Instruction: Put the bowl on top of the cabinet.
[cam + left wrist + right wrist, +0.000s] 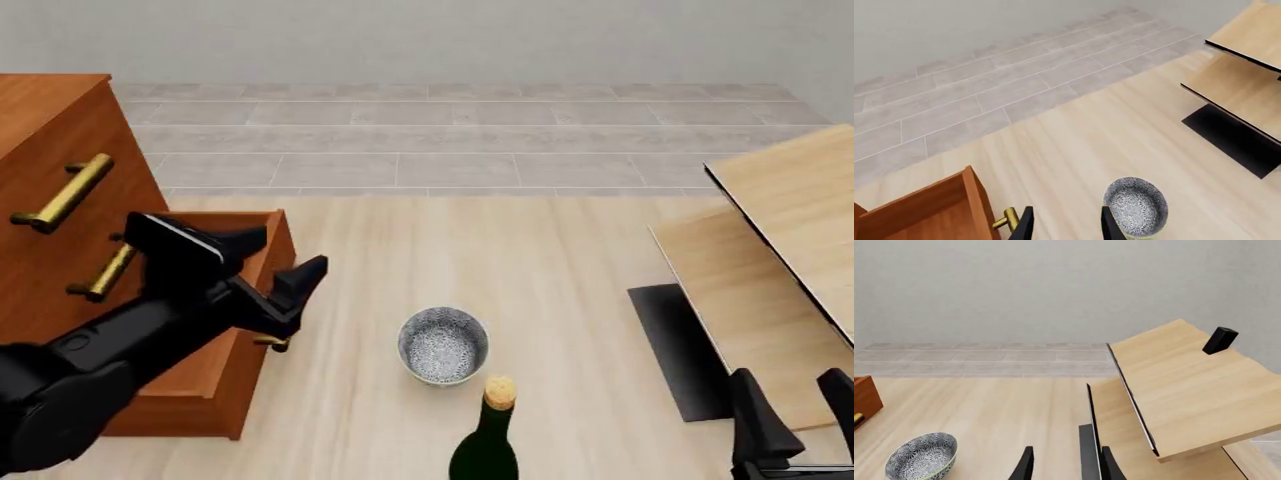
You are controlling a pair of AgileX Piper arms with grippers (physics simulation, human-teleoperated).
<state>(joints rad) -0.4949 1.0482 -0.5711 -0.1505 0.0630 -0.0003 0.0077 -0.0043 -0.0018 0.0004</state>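
Note:
The bowl (442, 345), pale-rimmed with a blue-grey speckled inside, stands upright on the light wood floor surface in the middle. It also shows in the left wrist view as the bowl (1135, 206) and in the right wrist view as the bowl (921, 456). At the left stands the reddish-brown cabinet (47, 150), its lowest drawer (200, 370) pulled out. My left gripper (296, 300) hovers open over the drawer's front corner, left of the bowl and apart from it; nothing sits between its fingers (1022, 226). My right gripper (791, 395) is open and empty at the lower right.
A dark green bottle (487, 440) with a cork stands just in front of the bowl. A pale wood tiered table (787, 230) with a black base fills the right side, close to my right gripper (1066, 462). A small black block (1219, 340) sits on it. Grey tiles lie beyond.

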